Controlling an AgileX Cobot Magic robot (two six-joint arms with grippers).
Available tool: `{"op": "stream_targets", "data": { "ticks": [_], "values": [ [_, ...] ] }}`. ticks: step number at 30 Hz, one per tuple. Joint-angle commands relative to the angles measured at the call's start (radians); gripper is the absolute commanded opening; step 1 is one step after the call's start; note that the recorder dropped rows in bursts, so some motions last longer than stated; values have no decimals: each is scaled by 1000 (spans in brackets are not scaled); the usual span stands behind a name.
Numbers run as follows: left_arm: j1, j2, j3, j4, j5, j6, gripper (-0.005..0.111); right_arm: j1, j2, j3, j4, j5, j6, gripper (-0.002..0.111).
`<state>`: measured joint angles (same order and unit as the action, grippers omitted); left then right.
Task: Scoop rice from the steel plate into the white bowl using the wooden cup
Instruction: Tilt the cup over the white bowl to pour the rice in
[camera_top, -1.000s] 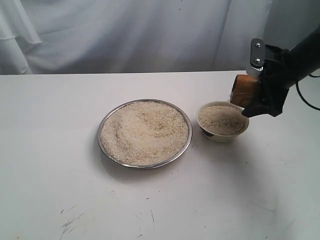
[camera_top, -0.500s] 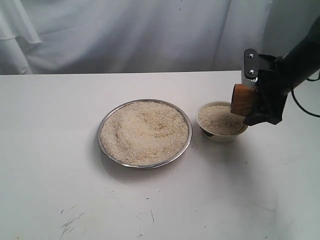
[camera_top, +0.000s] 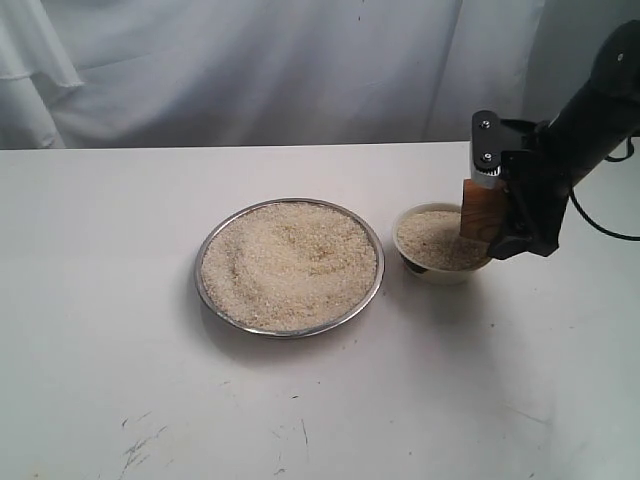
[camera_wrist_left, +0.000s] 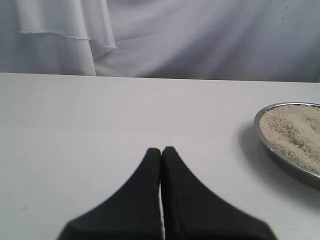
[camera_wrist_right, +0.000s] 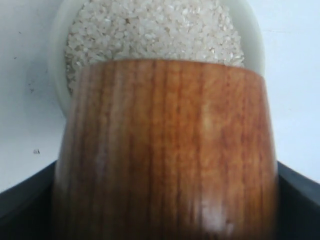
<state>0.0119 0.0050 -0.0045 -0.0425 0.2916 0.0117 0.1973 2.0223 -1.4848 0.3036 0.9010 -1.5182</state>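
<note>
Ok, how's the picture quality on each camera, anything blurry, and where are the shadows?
Exterior view: sharp, evenly lit, soft shadow under the near rim of the steel plate. Left wrist view: the left end effector is a soft-edged dark shape up close. Right wrist view: the wooden cup fills the frame, blurring toward its near end; the rice in the white bowl is sharper.
</note>
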Motion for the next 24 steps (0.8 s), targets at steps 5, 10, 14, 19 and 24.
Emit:
{"op": "stream_targets", "data": {
  "ticks": [5,10,14,19,24],
  "values": [
    [-2,-5,5,-1,-6,-3,0,6,-40,5,-2,-9,61,0],
    [-2,-5,5,-1,-6,-3,0,51,-47,5,-83,-9,115,0],
    [-2,-5,5,-1,-6,-3,0,83,-47,5,-195,-19,214,0],
    [-2,-5,5,-1,-6,-3,0,117,-54,5,-262,-14,270,0],
    [-2,-5,5,-1,-6,-3,0,143,-58,5,-318,-12,318,0]
  ]
}}
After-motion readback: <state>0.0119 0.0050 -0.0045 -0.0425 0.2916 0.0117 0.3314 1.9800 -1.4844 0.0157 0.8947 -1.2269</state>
